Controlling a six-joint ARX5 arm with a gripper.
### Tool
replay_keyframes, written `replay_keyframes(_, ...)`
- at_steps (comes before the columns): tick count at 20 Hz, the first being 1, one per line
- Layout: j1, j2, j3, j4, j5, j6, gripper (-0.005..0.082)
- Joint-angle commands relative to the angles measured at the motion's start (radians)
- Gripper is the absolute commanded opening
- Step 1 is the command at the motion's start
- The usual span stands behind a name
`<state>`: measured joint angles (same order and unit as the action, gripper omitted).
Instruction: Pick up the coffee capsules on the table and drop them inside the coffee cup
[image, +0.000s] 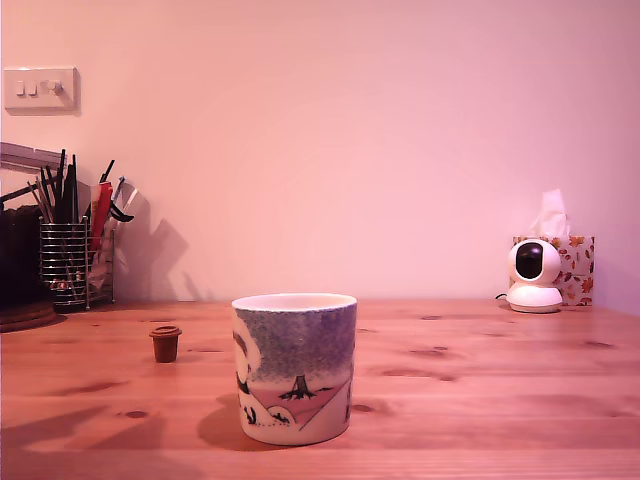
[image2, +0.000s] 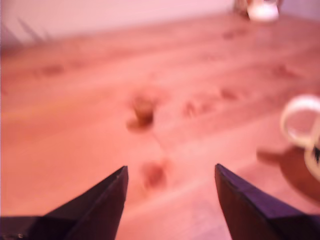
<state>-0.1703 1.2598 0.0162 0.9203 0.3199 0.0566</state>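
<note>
my gripper (image2: 171, 172): seen in the wrist view only. two dark, tapered fingers (image2: 102, 207), tips spread wide apart, nothing between them. it hangs in the air, tilted forward and down. my arm is outside the exterior view.

Wrist view blurred; coffee cup (image2: 304, 131) cut off at edge.

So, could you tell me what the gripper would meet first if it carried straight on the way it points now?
Probably the brown capsule: in the wrist view it stands ahead of the open gripper, roughly between the fingertips. The picture is blurred, so depth is uncertain; it might meet bare table first. The cup sits well off to the side.
</note>
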Motion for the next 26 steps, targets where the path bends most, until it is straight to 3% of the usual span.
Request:
replay_keyframes(1,-0.002,0.065,0.040,0.047,0.013,0.005,0.0500)
replay_keyframes(11,-0.003,0.397,0.178,0.171,0.017,0.008,0.0500)
replay_keyframes(21,-0.070,0.546,0.346,0.103,0.011,0.008,0.0554)
replay_keyframes(26,-0.084,0.616,0.446,0.063,-0.038,0.016,0.0554)
